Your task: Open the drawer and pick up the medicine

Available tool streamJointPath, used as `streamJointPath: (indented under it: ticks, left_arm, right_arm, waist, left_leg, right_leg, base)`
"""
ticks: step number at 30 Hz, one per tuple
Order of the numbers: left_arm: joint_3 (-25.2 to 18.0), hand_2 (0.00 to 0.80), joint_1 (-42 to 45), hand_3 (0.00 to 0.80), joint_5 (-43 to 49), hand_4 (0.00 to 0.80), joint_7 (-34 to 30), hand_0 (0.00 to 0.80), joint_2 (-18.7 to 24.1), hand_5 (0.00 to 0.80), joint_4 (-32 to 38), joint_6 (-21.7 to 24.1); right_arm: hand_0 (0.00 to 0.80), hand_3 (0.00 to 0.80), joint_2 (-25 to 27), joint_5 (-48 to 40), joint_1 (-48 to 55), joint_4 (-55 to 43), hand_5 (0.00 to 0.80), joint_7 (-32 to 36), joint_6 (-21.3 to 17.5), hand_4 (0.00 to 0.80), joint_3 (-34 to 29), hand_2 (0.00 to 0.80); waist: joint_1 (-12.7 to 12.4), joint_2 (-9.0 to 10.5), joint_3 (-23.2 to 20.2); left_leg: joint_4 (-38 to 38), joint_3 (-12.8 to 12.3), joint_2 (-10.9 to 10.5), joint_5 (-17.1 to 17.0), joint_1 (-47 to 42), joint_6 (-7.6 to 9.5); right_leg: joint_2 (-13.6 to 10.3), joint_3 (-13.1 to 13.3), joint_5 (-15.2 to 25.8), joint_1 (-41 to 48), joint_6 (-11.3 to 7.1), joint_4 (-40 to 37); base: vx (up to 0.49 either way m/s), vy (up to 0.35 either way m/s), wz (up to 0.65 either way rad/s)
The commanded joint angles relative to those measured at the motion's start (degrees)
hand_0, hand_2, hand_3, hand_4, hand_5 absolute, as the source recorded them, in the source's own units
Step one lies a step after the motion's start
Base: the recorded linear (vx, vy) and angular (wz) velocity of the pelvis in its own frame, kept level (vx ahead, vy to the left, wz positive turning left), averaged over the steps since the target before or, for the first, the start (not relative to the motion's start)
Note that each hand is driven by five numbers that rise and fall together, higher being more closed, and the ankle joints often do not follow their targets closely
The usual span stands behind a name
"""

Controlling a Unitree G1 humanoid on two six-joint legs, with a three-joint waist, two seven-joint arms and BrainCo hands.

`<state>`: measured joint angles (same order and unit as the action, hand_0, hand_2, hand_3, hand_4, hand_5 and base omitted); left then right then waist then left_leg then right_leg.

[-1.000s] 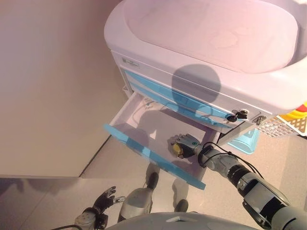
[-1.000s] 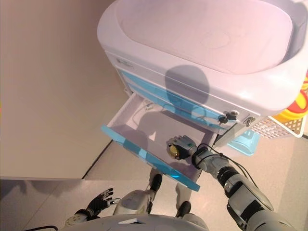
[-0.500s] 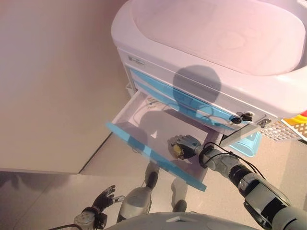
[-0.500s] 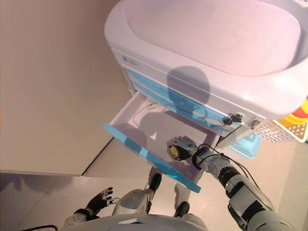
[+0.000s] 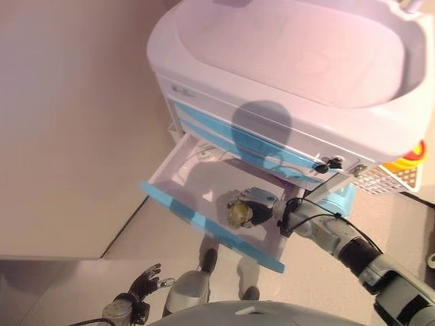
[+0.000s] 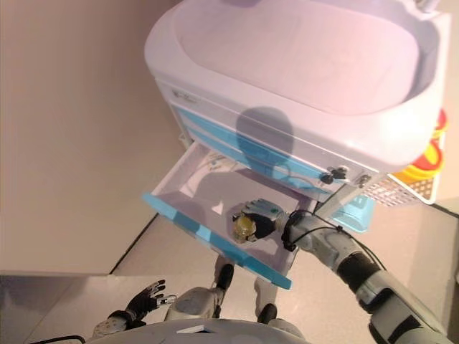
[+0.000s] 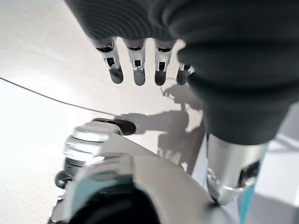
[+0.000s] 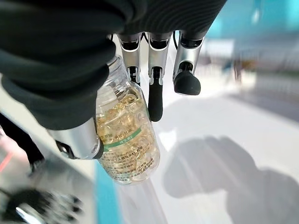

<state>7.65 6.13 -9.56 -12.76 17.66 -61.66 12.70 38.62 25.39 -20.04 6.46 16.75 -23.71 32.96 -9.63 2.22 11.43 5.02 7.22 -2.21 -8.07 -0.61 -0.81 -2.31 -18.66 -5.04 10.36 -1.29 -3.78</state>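
My R hand [image 6: 259, 218] grips the pill bottle [image 8: 125, 140] over the open blue-front drawer [image 5: 211, 227]; L hand [image 5: 139, 288] hangs low, fingers relaxed.

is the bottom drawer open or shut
Open: the drawer is pulled well out of the cart, its white inside showing, with the right hand holding the medicine bottle over it.

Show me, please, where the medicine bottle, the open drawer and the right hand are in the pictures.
medicine bottle [image 8: 126, 144]: right wrist view, on its clear body filled with yellow capsules.
open drawer [image 5: 204, 221]: left eye view, on its blue front panel.
right hand [image 6: 262, 213]: right eye view, on the back of the hand.
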Motion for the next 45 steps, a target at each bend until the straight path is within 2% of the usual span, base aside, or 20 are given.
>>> streamJointPath:
  ticks: [1, 4, 7, 12, 15, 16, 19, 24, 26, 27, 28, 38, 42, 45]
  left_arm:
    - [-0.7, 0.000, -0.9, 0.000, -0.7, 0.000, 0.4, 0.000, -0.7, 0.000, -4.3, -0.5]
    - [-1.7, 0.000, -0.6, 0.000, -2.3, 0.000, 0.6, 0.000, -0.7, 0.000, -5.9, 0.3]
    - [-2.6, 0.000, -0.7, 0.000, -3.1, 0.000, 0.3, 0.000, -0.5, 0.000, -6.7, 0.3]
    - [-2.7, 0.000, -0.6, 0.000, -3.4, 0.000, 0.0, 0.000, -0.1, 0.000, -7.0, -0.1]
    - [-2.5, 0.000, -0.6, 0.000, -3.0, 0.000, -0.2, 0.000, 0.4, 0.000, -6.4, -1.0]
    - [-2.5, 0.000, -0.7, 0.000, -3.0, 0.000, -0.2, 0.000, 0.5, 0.000, -6.3, -1.1]
    - [-1.4, 0.000, -1.5, 0.000, -3.8, 0.000, 0.1, 0.000, 1.4, 0.000, -6.6, -1.7]
    - [-1.1, 0.000, -2.0, 0.000, -3.7, 0.000, 0.1, 0.000, 2.8, 0.000, -6.9, -2.9]
    - [-1.1, 0.000, -2.0, 0.000, -3.5, 0.000, 0.2, 0.000, 3.1, 0.000, -6.9, -3.2]
    - [-0.9, 0.000, -1.6, 0.000, -4.0, 0.000, 0.4, 0.000, 3.6, 0.000, -7.7, -3.4]
    - [-0.9, 0.000, -1.4, 0.000, -3.9, 0.000, 0.5, 0.000, 3.7, 0.000, -7.9, -3.5]
    - [-0.7, 0.000, -0.4, 0.000, -4.8, 0.000, 0.1, 0.000, 5.0, 0.000, -6.2, -3.3]
    - [0.1, 0.000, 0.3, 0.000, -5.6, 0.000, 0.0, 0.000, 5.4, 0.000, -3.2, -3.5]
    - [0.4, 0.000, 0.5, 0.000, -5.8, 0.000, 0.2, 0.000, 6.0, 0.000, -1.4, -4.3]
  right_arm:
    - [0.800, 0.800, 2.6, -17.2, -0.8, -9.9, 0.800, 9.0, 5.8, 0.800, -4.2, 0.800]
    - [0.800, 0.800, 3.2, -34.5, -2.9, -15.0, 0.800, 15.6, 15.3, 0.800, -11.8, 0.800]
    - [0.800, 0.800, 2.6, -42.9, -6.4, -16.7, 0.800, 14.5, 20.2, 0.800, -16.3, 0.800]
    - [0.800, 0.800, 2.6, -44.7, -15.2, -10.6, 0.800, 7.6, 20.7, 0.800, -19.8, 0.800]
    - [0.800, 0.800, 3.3, -41.7, -23.4, 1.5, 0.800, 3.1, 18.5, 0.800, -19.9, 0.800]
    - [0.800, 0.800, 3.5, -41.5, -24.1, 2.3, 0.800, 2.6, 18.5, 0.800, -19.7, 0.800]
    - [0.800, 0.800, 7.1, -39.8, -33.0, 14.5, 0.800, -1.2, 18.0, 0.800, -16.7, 0.800]
    - [0.800, 0.800, 10.0, -38.2, -41.3, 27.2, 0.800, -6.2, 17.5, 0.800, -13.0, 0.800]
    - [0.800, 0.800, 10.2, -37.9, -42.8, 29.3, 0.800, -7.0, 17.5, 0.800, -12.2, 0.800]
    - [0.800, 0.800, 11.4, -38.6, -46.9, 35.4, 0.800, -9.5, 17.9, 0.800, -9.2, 0.800]
    - [0.800, 0.800, 11.4, -38.3, -48.4, 37.5, 0.800, -10.3, 18.4, 0.800, -8.3, 0.800]
    - [0.800, 0.800, 13.9, -31.0, -55.1, 48.5, 0.800, -13.8, 20.8, 0.800, -4.2, 0.800]
    - [0.800, 0.800, 16.5, -23.3, -56.9, 51.6, 0.800, -12.7, 21.4, 0.800, -0.4, 0.800]
    - [0.800, 0.800, 18.0, -19.0, -58.1, 52.4, 0.800, -9.3, 22.1, 0.800, 2.6, 0.800]
  waist:
    - [0.7, 0.68, -2.0]
    - [2.1, 1.48, -2.6]
    - [2.4, 2.04, -3.1]
    - [1.7, 2.69, -3.8]
    - [0.4, 3.23, -4.4]
    - [0.3, 3.25, -4.4]
    - [-1.7, 4.09, -4.5]
    - [-4.0, 4.85, -4.0]
    - [-4.3, 5.02, -3.8]
    - [-5.6, 5.27, -3.7]
    - [-5.9, 5.25, -3.7]
    - [-8.6, 5.24, -2.3]
    - [-9.2, 5.11, -1.4]
    - [-9.2, 5.26, -0.8]
  left_leg:
    - [-1.2, -2.4, -2.6, 8.8, -2.6, 1.94]
    - [-1.0, -4.1, -2.1, 9.2, -3.5, 1.97]
    - [-1.0, -5.1, -1.8, 9.6, -3.9, 1.82]
    - [-1.1, -6.1, -1.7, 10.0, -4.5, 1.82]
    - [-1.2, -5.8, -1.6, 10.1, -4.7, 1.80]
    - [-1.2, -5.8, -1.6, 10.1, -4.7, 1.79]
    - [-1.3, -5.0, -1.7, 10.1, -4.6, 1.75]
    - [-1.6, -3.4, -2.1, 10.2, -4.2, 1.72]
    - [-1.6, -3.1, -2.1, 10.2, -4.1, 1.76]
    - [-1.3, -2.1, -2.3, 10.0, -4.1, 1.67]
    - [-1.3, -1.8, -2.3, 9.9, -4.2, 1.65]
    - [-2.4, 0.5, -3.0, 9.9, -3.0, 1.98]
    - [-2.4, 1.1, -3.1, 9.5, -2.3, 2.20]
    - [-2.4, 1.2, -3.0, 9.3, -1.9, 2.32]
  right_leg:
    - [-1.0, 3.9, 2.9, -6.1, -2.72, 5.3]
    - [-0.7, 5.2, 3.0, -6.1, -2.73, 5.3]
    - [-0.6, 5.8, 3.1, -5.9, -2.78, 5.2]
    - [-0.5, 6.1, 3.3, -5.6, -2.86, 5.0]
    - [-0.5, 5.6, 3.4, -5.1, -2.82, 4.7]
    - [-0.5, 5.6, 3.4, -5.1, -2.81, 4.7]
    - [-0.6, 4.5, 3.5, -4.5, -2.63, 4.3]
    - [-0.7, 2.9, 3.5, -4.0, -2.58, 4.0]
    - [-0.7, 2.6, 3.5, -4.0, -2.62, 3.9]
    - [-0.8, 1.8, 3.6, -3.6, -2.57, 3.7]
    - [-0.8, 1.6, 3.5, -3.4, -2.54, 3.7]
    - [-1.5, -0.1, 3.2, -3.3, -2.58, 4.4]
    - [-1.9, -0.6, 3.2, -3.8, -2.77, 4.8]
    - [-2.0, -0.5, 3.3, -4.3, -2.87, 5.2]
  base:
    - [-0.029, 0.029, -0.27]
    - [-0.021, 0.057, -0.30]
    - [-0.006, 0.043, -0.29]
    - [0.005, 0.033, -0.14]
    - [0.018, 0.023, -0.06]
    - [0.031, 0.010, 0.02]
    - [0.032, 0.009, 0.03]
    - [0.009, -0.001, 0.17]
    - [0.024, 0.000, 0.15]
    - [0.072, 0.042, 0.25]
    - [0.091, 0.053, 0.23]
    - [0.046, 0.020, 0.17]
    - [0.029, 0.025, 0.10]
    - [0.008, -0.004, 0.09]
